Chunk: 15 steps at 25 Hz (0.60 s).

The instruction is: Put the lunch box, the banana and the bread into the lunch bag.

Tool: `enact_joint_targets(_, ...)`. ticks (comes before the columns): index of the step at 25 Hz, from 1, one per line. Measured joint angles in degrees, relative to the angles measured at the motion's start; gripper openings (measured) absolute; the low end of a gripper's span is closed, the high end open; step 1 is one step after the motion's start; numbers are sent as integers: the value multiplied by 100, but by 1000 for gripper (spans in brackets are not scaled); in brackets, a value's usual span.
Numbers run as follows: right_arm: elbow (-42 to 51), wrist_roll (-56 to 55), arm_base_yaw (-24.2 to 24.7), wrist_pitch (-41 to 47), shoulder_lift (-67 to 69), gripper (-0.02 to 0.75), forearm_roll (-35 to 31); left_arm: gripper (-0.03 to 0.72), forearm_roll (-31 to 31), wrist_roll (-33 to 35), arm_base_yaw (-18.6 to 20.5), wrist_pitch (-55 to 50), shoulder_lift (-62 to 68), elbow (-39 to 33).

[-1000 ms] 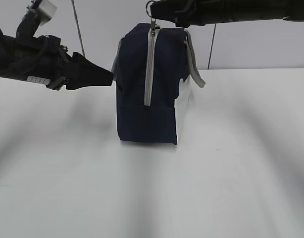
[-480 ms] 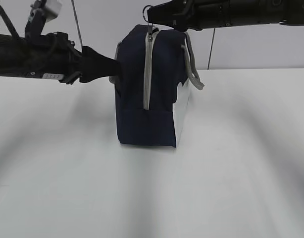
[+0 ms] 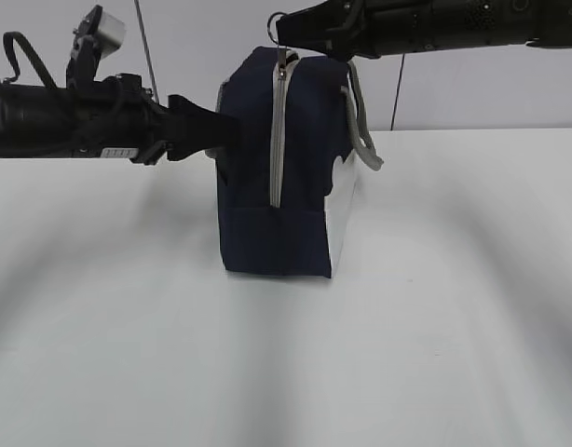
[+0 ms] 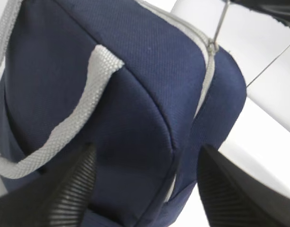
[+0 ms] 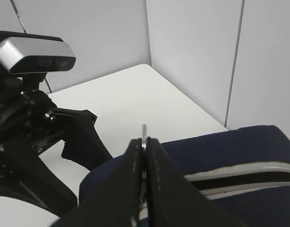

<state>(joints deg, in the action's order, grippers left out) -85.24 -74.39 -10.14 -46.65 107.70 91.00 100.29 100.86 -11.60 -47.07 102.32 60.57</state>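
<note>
On the counter: the lunch bag (image 3: 286, 163) stands up tall on the white counter (image 3: 435, 307), near the middle.
Bag look: dark blue with a white side, and a grey zipper (image 3: 279, 130) running over the top and down the end.
Handles: one grey strap (image 3: 360, 121) hangs on the right side, and another grey strap (image 4: 69, 127) hangs on the left side.
Left tool (image 4: 145, 189): its two black fingers are spread wide, one on each side of the bag's top corner. They hold nothing.
Right tool (image 5: 143, 156): pinched tight on the thin ring pull (image 5: 144, 133) at the top of the zipper.
</note>
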Motion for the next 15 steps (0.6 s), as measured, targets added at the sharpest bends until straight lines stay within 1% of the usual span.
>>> enact_joint_targets(4,0,0,0,0,0,-16,4,459,0,0,0,-82,153,174)
enact_joint_targets(10,0,-3,0,-10,0,-16,51,381,0,0,-117,-76,188,335)
enact_joint_targets(15,0,-14,0,-8,0,-16,63,364,0,9,-243,33,276,339)
